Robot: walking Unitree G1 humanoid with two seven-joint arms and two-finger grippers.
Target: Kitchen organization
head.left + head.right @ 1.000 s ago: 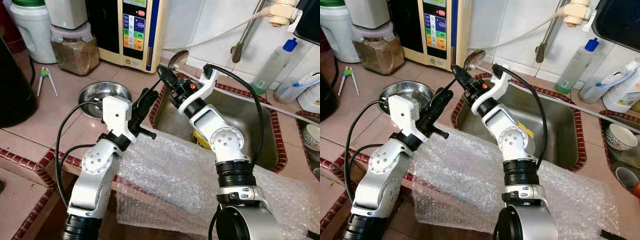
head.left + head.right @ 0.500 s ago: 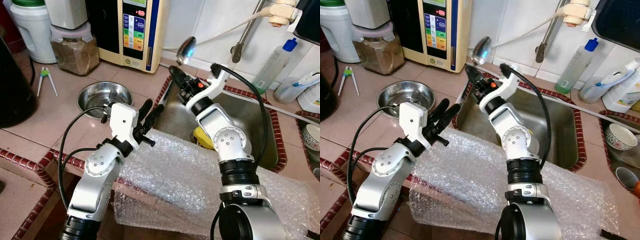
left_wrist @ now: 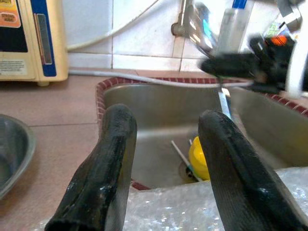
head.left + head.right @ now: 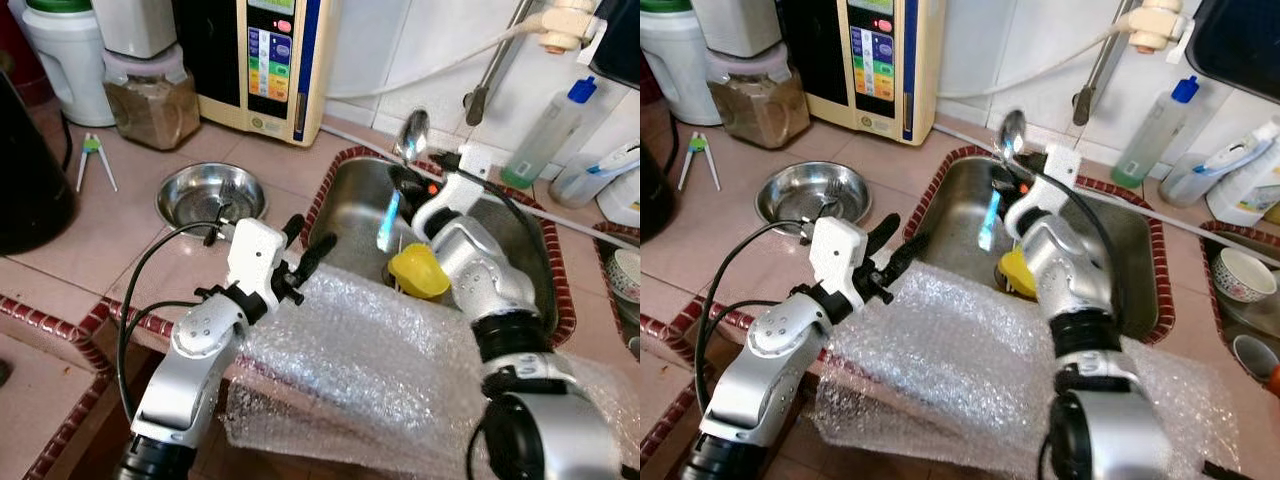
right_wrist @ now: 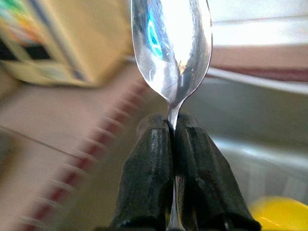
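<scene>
Right gripper (image 5: 172, 132) is clamped tight on my spoon (image 5: 172, 45), fingers pinched on the neck with the bowl standing up above them. From the head camera I see it over the sink (image 4: 345, 235), near the back rim, at about 1 o'clock from frame centre; the spoon bowl (image 4: 411, 134) pokes up toward the wall tiles. Below it, in the basin, sits a yellow cup (image 4: 419, 272), at roughly 6 o'clock from the gripper.

Left gripper (image 4: 303, 245) hangs spread and holding nothing, just over the sink's near-left corner, above the edge of the bubble wrap (image 4: 370, 370) draped over the counter front. At its 10 o'clock a steel bowl (image 4: 209, 194) rests on the tiled counter (image 4: 120, 235). I also see a beige appliance (image 4: 268, 60) at 12 o'clock against the wall.
</scene>
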